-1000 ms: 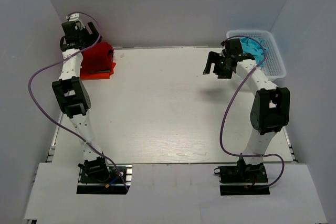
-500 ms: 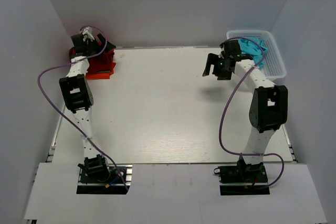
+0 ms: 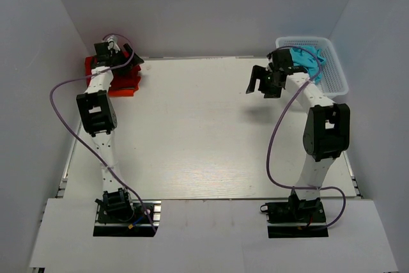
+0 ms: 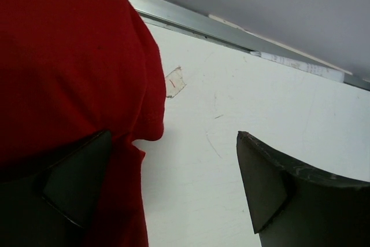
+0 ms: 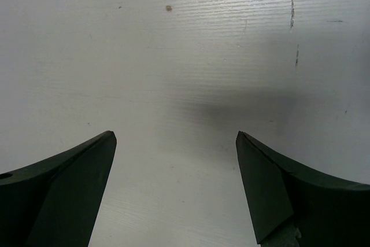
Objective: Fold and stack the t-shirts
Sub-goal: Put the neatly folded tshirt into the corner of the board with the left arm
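A folded dark red t-shirt [image 3: 130, 80] lies at the table's far left corner on a brighter orange layer [image 3: 120, 93]. My left gripper [image 3: 125, 59] hovers over its back edge, open. In the left wrist view the red cloth [image 4: 69, 56] fills the left side. One finger [image 4: 78, 183] stands in front of the cloth, the other over bare table, and the left gripper [image 4: 173, 137] holds nothing. Turquoise t-shirts [image 3: 308, 59] lie in the white basket [image 3: 335, 75] at the far right. My right gripper [image 3: 262, 83] hangs open left of the basket, and in its wrist view the right gripper [image 5: 176, 134] is over bare tabletop.
The white table [image 3: 204, 132] ends at a metal rail [image 4: 191, 21] along the back wall. Grey walls close in the left, back and right sides. Purple cables loop beside both arms.
My left gripper has swung right and down from the back corner to above the red shirt. The right arm has hardly moved.
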You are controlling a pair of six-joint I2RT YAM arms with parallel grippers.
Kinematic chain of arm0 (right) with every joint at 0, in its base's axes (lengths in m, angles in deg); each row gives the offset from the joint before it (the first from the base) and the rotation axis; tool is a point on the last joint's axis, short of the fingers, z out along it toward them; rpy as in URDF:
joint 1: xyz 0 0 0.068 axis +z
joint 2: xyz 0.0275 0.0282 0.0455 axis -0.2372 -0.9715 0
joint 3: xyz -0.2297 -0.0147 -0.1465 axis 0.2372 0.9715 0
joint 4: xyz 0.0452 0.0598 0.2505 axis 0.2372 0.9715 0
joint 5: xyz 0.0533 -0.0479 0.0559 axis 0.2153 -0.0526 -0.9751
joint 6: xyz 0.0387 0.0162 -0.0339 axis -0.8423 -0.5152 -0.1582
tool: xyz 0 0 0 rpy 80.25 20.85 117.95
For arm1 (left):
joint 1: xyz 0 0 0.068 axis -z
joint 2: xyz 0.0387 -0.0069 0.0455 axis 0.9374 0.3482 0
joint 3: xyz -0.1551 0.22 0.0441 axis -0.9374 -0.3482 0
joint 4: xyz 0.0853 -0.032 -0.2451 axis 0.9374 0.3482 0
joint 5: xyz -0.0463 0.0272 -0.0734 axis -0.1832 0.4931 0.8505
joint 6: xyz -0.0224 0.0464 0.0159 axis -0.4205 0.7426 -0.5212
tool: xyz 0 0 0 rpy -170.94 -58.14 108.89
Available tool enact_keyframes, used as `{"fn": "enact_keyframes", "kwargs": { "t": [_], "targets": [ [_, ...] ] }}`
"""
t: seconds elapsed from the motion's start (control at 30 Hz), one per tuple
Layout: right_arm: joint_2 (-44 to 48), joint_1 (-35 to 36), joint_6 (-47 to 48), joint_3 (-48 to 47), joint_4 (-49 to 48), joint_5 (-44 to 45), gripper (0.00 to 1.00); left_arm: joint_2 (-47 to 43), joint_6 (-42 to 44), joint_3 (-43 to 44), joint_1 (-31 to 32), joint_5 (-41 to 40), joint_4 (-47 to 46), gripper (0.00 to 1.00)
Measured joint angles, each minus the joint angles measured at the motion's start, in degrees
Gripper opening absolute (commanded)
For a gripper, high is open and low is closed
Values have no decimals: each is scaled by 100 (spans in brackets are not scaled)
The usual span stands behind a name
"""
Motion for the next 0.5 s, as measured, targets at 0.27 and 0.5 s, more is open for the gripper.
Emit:
{"fn": "enact_keyframes", "kwargs": {
  "t": [0.27,0.5],
  "targets": [
    [1150,0,68,197,-256,-85,90,-1853,308,-804,105,-1069,632,100],
    [2573,-2,184,1169,-625,-35,90,-5396,481,-2885,621,-1799,654,100]
  ]
}}
